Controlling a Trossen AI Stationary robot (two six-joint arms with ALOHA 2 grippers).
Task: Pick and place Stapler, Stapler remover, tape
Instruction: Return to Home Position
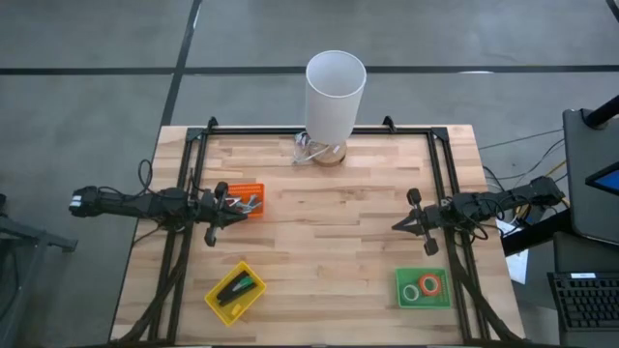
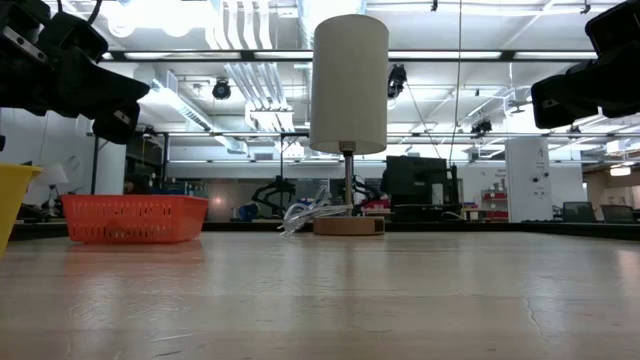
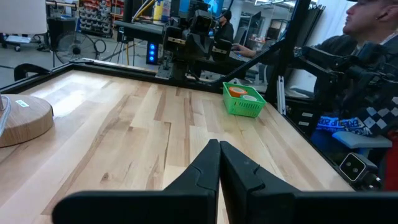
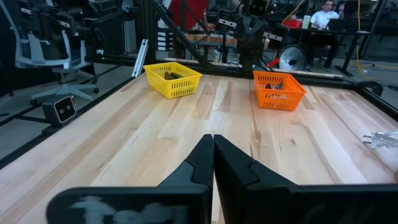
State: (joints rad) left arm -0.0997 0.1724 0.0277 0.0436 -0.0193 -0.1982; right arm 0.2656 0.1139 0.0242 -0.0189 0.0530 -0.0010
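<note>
In the high view my left gripper point(image 1: 237, 215) is shut and hovers beside the orange tray point(image 1: 248, 200), which holds grey metal claws point(image 1: 251, 203). My right gripper point(image 1: 398, 225) is shut over bare table at the right. The black stapler point(image 1: 232, 287) lies in the yellow tray point(image 1: 235, 292) near the front left. Tape rings, one white point(image 1: 413, 292) and one orange-red point(image 1: 430, 284), lie in the green tray point(image 1: 423, 288) at the front right. The left wrist view shows shut fingers point(image 3: 219, 149) and the green tray point(image 3: 244, 99). The right wrist view shows shut fingers point(image 4: 213, 143), the yellow tray point(image 4: 173, 79) and the orange tray point(image 4: 278, 90).
A white lamp point(image 1: 334, 92) stands on a round wooden base point(image 3: 18, 118) at the table's far edge, with a clear cord bundle point(image 2: 305, 215) beside it. Black frame rails point(image 1: 440, 184) run along both sides. A person point(image 3: 367, 68) sits beyond the right edge. Bare wood lies between the trays.
</note>
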